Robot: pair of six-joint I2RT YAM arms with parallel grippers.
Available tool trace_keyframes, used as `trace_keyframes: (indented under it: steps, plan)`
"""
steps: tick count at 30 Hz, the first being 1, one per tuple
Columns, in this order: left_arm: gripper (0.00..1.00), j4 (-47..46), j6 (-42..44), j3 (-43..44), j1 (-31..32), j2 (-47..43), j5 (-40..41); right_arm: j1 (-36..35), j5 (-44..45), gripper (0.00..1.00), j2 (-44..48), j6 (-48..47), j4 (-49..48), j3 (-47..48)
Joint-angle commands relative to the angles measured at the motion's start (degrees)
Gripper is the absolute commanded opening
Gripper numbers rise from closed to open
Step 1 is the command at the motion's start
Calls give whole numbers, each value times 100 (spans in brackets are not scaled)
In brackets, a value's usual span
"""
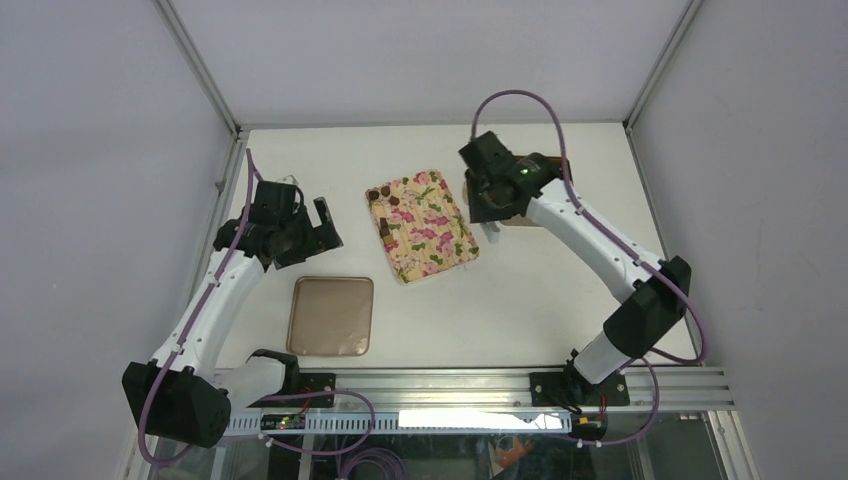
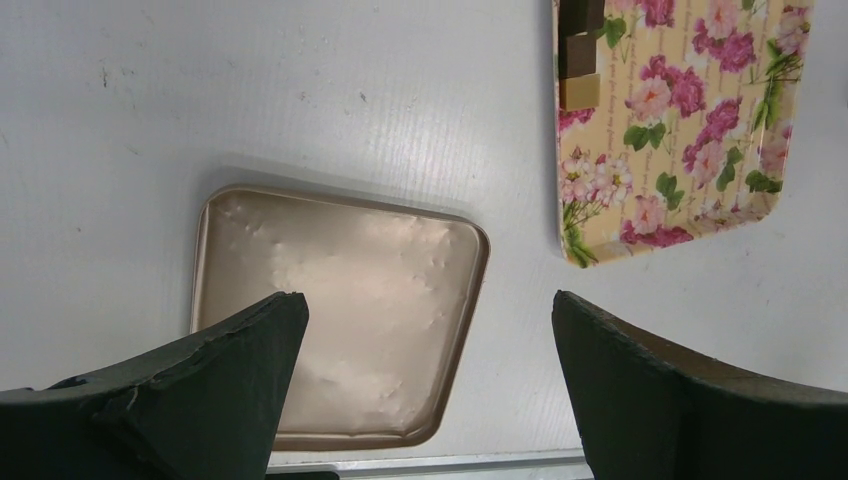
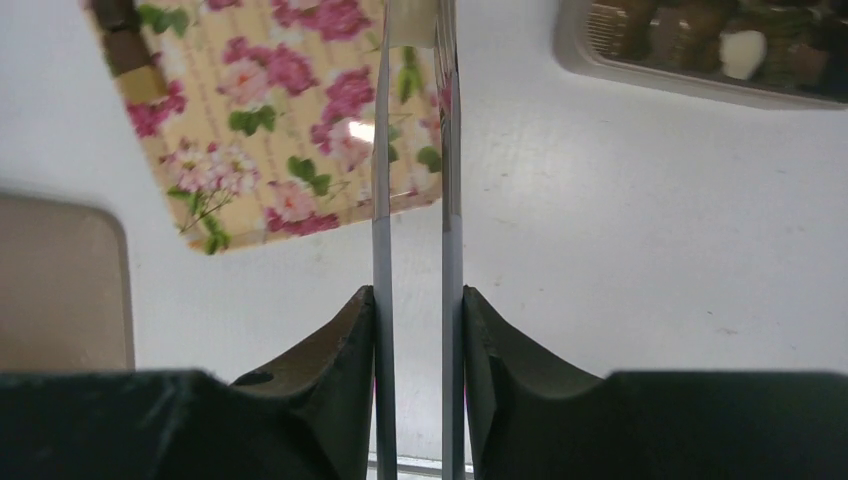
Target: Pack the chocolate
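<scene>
Now, chocolate on the tray lies left of my right end effector, which clamps metal tongs. Left end effector gapes wide.

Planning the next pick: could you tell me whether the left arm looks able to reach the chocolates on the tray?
Probably yes: the left gripper is open, and the chocolates lie along the tray's edge facing it, with nothing standing between them.

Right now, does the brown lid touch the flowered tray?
Apart. The left wrist view shows a strip of white table between the lid and the tray.
</scene>
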State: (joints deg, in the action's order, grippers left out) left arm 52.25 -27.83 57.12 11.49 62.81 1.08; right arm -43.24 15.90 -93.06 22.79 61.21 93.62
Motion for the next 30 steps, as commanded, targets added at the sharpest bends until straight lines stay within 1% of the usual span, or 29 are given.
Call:
trace_keyframes:
  steps: [1,7,12,18,27,30]
  plan:
    - [99,-75,27,288,-76,-40,-86,860,-111,0,553,-96,-242,-347]
    - [99,-75,-20,319,-76,-75,-30,1771,-392,0,463,-379,-377,-525]
    - [99,-91,-46,325,-76,-50,-19,2166,-509,0,140,-551,-548,-365]
    - [99,-118,-12,322,-76,-56,24,2400,-588,0,-207,-691,-682,-235]
    - [99,-127,69,317,-76,-53,108,2540,-562,0,-489,-723,-863,-245]
    - [99,-140,92,313,-76,-52,147,2549,-687,0,-582,-710,-892,-207]
